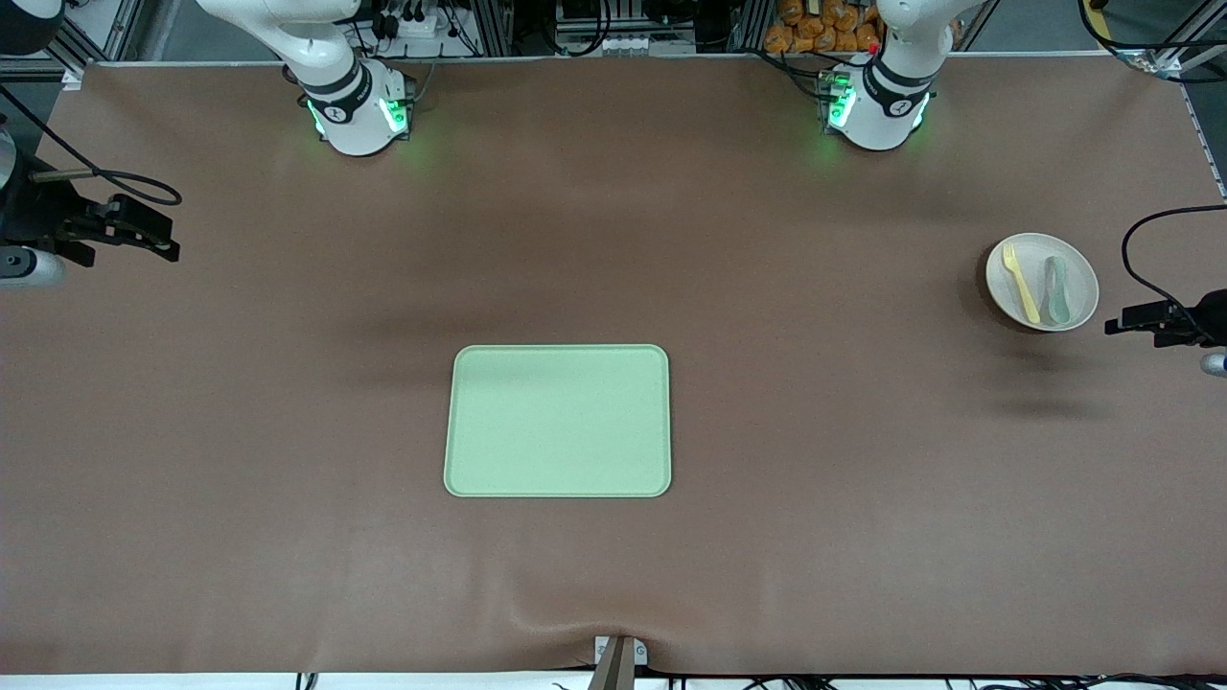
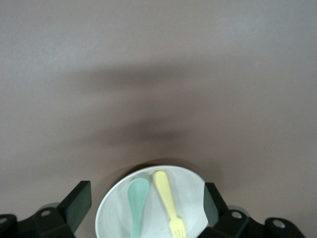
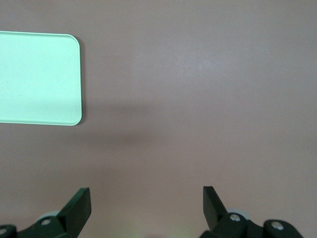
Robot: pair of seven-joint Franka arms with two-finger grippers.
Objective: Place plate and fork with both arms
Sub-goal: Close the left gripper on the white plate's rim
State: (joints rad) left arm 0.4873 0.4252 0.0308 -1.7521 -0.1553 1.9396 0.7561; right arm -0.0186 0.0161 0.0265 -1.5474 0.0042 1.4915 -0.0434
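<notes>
Holding fork (image 1: pixel 1021 284), cream plate (image 1: pixel 1078 273) sits under wide-open, empty left hand (image 2: pixel 147 208).

You've got a plain matte brown tabletop (image 1: pixel 240 431) with no pattern, and a solid pale mint-green tray (image 1: pixel 558 422) on it. The plate (image 1: pixel 1078 278) is cream/off-white and unpatterned; on it the fork (image 1: pixel 1022 284) is pale yellow and the spoon (image 1: pixel 1056 289) a muted grey-green. Both arms are white with dark joint bands and green-lit bases; the left hand (image 2: pixel 146 206) and right hand (image 3: pixel 146 206) are black, open, with silvery screws.
</notes>
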